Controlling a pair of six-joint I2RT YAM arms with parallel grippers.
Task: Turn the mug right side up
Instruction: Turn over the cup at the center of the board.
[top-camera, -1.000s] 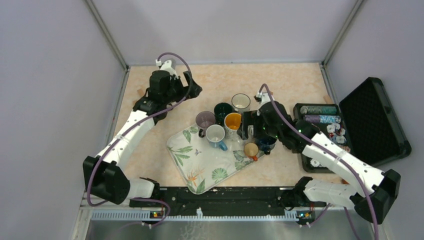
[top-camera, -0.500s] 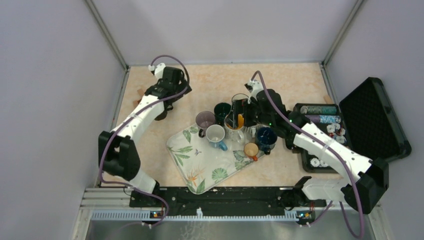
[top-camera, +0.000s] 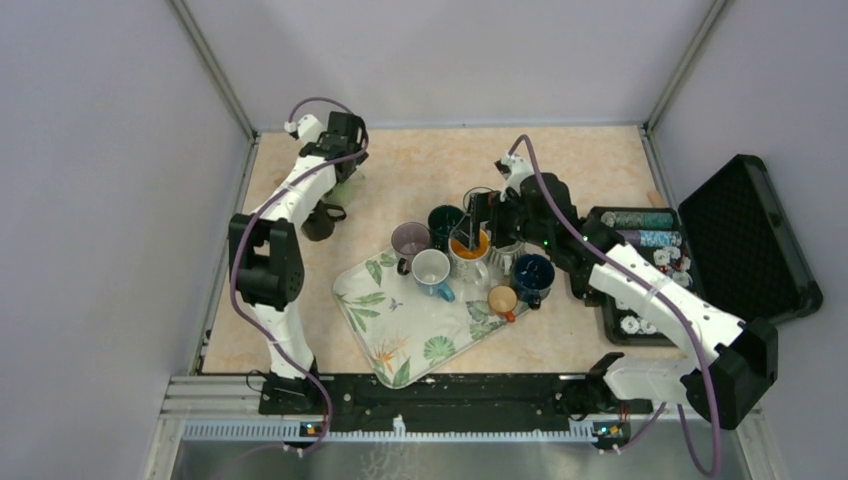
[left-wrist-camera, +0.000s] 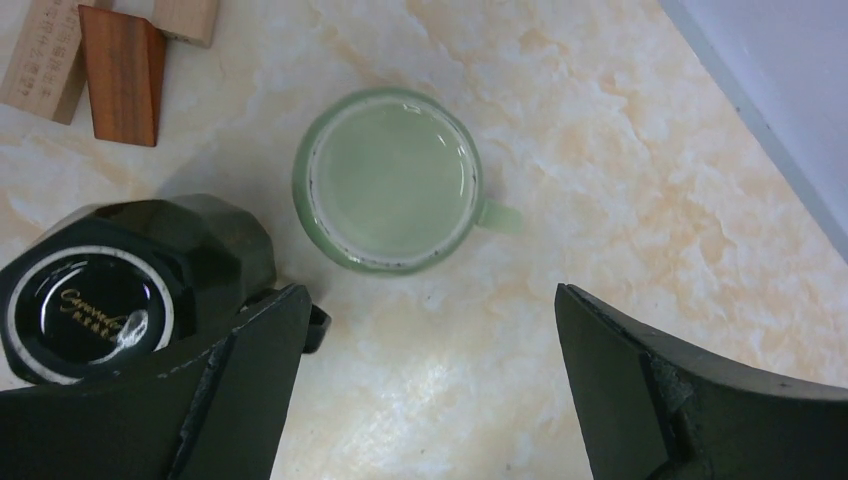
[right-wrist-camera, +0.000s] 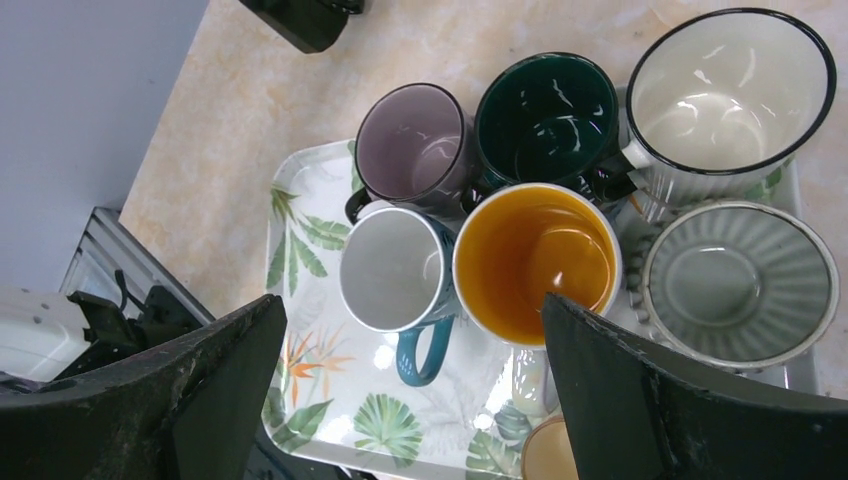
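Left fingers wide, empty, over green mug (base up), right fingers likewise

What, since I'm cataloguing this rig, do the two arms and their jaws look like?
Both the left arm and the right arm have white links between chunky black joint housings. A purple cable runs along each, looping free near the wrist. The jaws, seen in the wrist views, are broad matte black wedges. No markings are legible on them.
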